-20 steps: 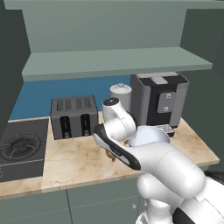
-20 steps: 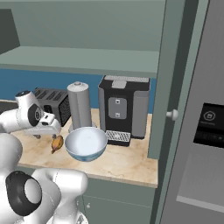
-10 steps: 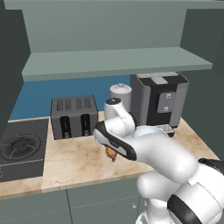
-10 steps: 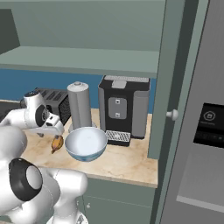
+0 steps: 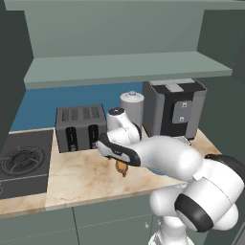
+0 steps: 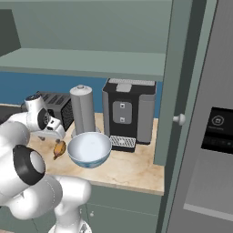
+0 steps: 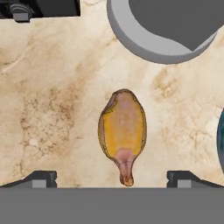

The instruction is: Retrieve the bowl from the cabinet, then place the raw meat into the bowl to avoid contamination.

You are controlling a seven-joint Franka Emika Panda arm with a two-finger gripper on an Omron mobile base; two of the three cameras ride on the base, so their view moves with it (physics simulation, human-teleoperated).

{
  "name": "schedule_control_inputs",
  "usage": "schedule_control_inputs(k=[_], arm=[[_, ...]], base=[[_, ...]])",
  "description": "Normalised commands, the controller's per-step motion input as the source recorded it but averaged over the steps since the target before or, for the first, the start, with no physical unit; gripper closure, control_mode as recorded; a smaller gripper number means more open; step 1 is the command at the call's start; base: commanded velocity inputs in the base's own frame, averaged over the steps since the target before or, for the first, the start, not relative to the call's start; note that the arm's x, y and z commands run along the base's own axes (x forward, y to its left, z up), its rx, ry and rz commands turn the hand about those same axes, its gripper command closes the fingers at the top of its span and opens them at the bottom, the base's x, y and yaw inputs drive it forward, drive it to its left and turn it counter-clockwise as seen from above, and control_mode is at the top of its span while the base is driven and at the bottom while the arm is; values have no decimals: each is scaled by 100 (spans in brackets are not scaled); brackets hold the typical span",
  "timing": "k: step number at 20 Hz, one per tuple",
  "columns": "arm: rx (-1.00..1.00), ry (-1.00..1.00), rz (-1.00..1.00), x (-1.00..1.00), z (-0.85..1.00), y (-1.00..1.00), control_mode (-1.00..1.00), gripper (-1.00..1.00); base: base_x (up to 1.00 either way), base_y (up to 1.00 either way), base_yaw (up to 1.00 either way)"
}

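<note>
The raw meat (image 7: 122,131), a small orange-brown drumstick, lies on the beige counter with its narrow end toward the hand. My gripper (image 7: 111,178) hangs open just above it, one fingertip on each side and neither touching. From the bases, the meat (image 5: 121,167) (image 6: 59,149) peeks out under the hand (image 6: 45,124). The pale blue-white bowl (image 6: 89,148) stands upright on the counter just right of the meat. The cabinet (image 5: 119,69) above is open, its door (image 6: 177,68) swung out.
A toaster (image 5: 80,127), a tall grey canister (image 6: 83,109) and a black coffee machine (image 6: 129,113) line the back wall. The canister's base (image 7: 162,30) is close beyond the meat. A stove (image 5: 19,160) lies at the left.
The arm's elbow has risen and the hand is still at about the same height over the meat. Its jaws stay open. Meat and bowl have not moved.
</note>
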Motion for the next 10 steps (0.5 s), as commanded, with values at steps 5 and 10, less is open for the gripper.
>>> schedule_control_inputs(k=[5, 10], arm=[[0, 0, -2, 11, -7, 0, -100, -100], [0, 3, 0, 0, -6, -13, -100, -100]], base=[[0, 0, 0], [0, 0, 0]])
